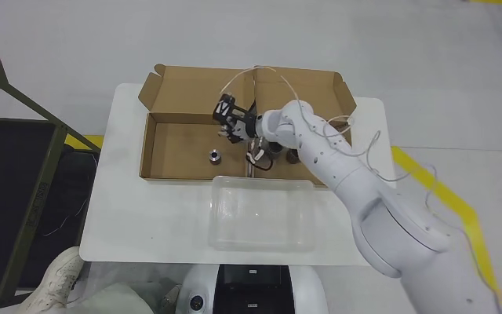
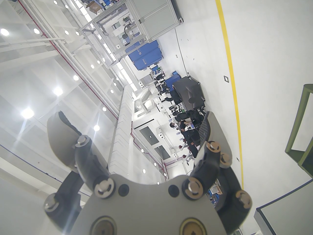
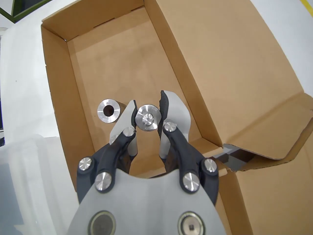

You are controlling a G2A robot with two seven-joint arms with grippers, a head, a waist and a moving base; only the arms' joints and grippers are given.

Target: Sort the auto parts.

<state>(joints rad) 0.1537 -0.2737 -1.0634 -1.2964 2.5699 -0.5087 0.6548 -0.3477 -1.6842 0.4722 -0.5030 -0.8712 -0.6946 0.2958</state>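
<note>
White table (image 1: 118,212) under bright hall light, and on it two brown boxes side by side, presumably so each kind of part got its own box. At the left of the frame, in the left box, a holed metal ring (image 1: 213,156) stood on end on the cardboard floor. Just right of it the right gripper (image 3: 148,106) was high over that same box, jaws clamped on a solid metal stud (image 3: 147,121), pinched across its round sides so its flat face stayed level. Lifting or setting down? Couldn't call it. Further right, in the other box, something dark (image 1: 292,157) lay half hidden by the arm. A clear bin (image 1: 223,235) waited at lower centre, near the boxes. The left gripper (image 2: 133,123) pointed out at the hall, jaws wide apart and empty, likely parked clear of the work.
</note>
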